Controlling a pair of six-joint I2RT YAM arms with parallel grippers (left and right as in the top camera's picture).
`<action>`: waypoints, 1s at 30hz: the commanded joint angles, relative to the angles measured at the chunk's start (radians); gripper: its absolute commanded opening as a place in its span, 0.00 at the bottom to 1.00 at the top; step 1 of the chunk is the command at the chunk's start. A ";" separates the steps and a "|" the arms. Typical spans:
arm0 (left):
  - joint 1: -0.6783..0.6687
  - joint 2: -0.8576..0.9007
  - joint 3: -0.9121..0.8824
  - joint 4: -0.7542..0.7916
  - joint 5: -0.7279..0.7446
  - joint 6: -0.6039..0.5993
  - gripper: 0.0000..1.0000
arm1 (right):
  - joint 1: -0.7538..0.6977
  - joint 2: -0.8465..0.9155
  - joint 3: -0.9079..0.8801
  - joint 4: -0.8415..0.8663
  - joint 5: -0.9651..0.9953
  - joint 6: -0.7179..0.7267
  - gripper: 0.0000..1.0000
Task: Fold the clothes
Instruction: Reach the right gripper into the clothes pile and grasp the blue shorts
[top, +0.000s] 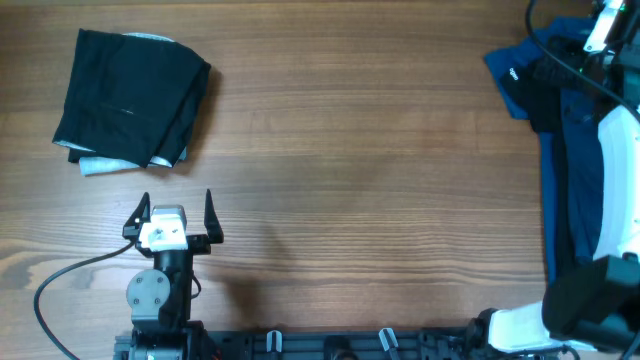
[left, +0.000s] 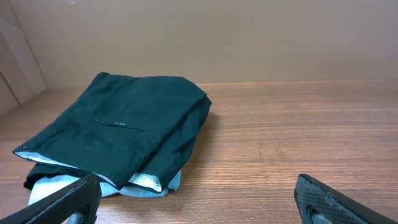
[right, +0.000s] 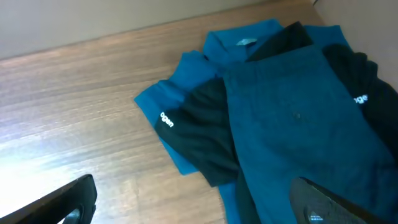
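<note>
A folded black garment lies at the table's far left, with pale blue cloth showing under its front edge. My left gripper is open and empty, a short way in front of it, not touching; the left wrist view shows the folded garment beyond the fingers. At the far right lies a loose pile of clothes: a bright blue shirt, a black garment with white lettering, and navy trousers with a small button. My right gripper is open and empty above the pile's far end.
The right arm's white body lies over the blue pile and hides part of it in the overhead view. A black cable runs on the table left of the left arm's base. Bare wood table lies between the two clothes.
</note>
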 joint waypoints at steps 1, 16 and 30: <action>-0.005 -0.006 -0.006 0.004 -0.002 0.016 1.00 | 0.002 0.060 0.022 0.030 -0.015 -0.021 1.00; -0.005 -0.006 -0.006 0.004 -0.002 0.016 1.00 | -0.008 0.185 0.022 0.113 0.000 -0.072 1.00; -0.005 -0.006 -0.006 0.004 -0.002 0.016 1.00 | -0.008 0.185 0.022 0.117 0.000 -0.073 1.00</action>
